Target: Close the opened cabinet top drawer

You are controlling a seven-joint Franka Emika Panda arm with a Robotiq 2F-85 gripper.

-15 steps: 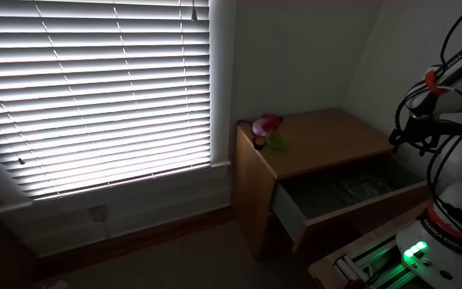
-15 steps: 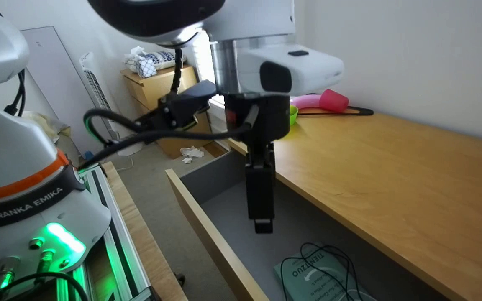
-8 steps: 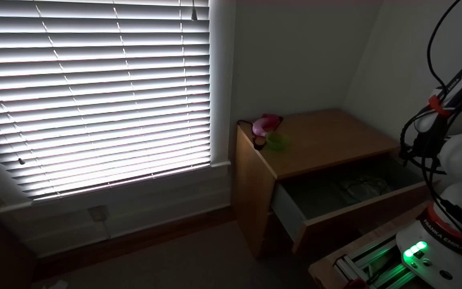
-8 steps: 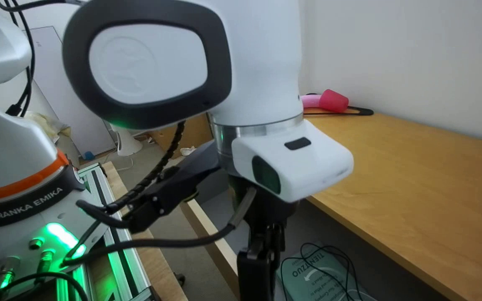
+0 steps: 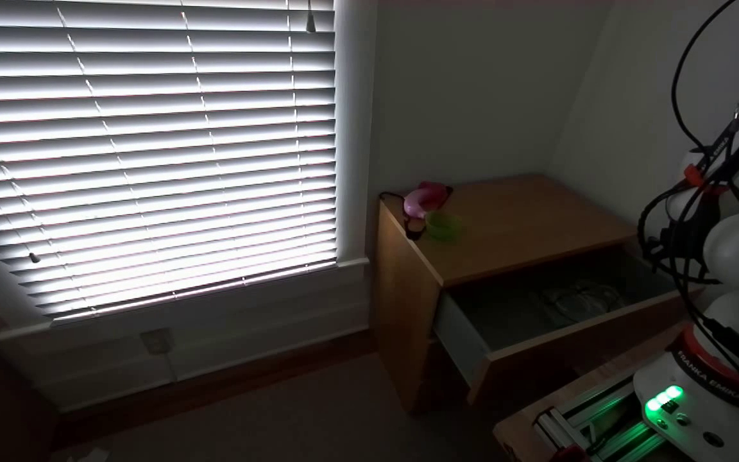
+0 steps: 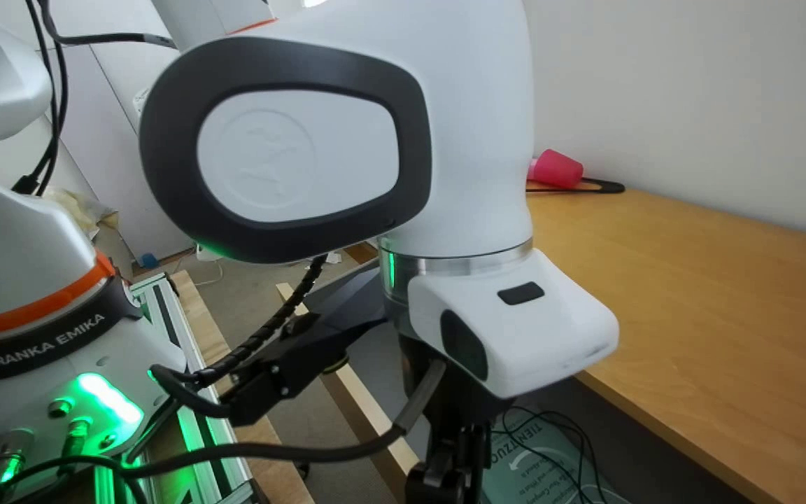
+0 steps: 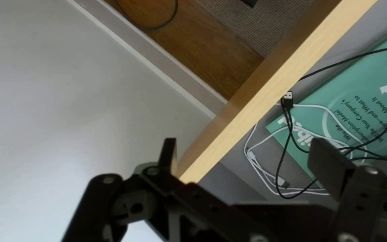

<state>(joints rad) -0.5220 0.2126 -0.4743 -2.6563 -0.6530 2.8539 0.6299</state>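
— When seen wrist-side, how wide on that black two-fingered gripper [image 7: 245,153]?
— Spread wide, can't tell if touching the shallow light-brown wooden top drawer [image 7: 269,97] sticking out of the boxy brown wooden cabinet [image 5: 523,221].

Remote, I read: "FRANKA EMIKA", robot's base band [image 6: 46,341], both exterior views | teal book [image 7: 351,101], 3 o'clock in wrist view: "Why the", "Your Company's", "Do About It", "ZUO", white arrow [image 7: 385,89] | same book [image 6: 525,483], 5 o'clock in an exterior view: "TIENTZU", last letter part-hidden.
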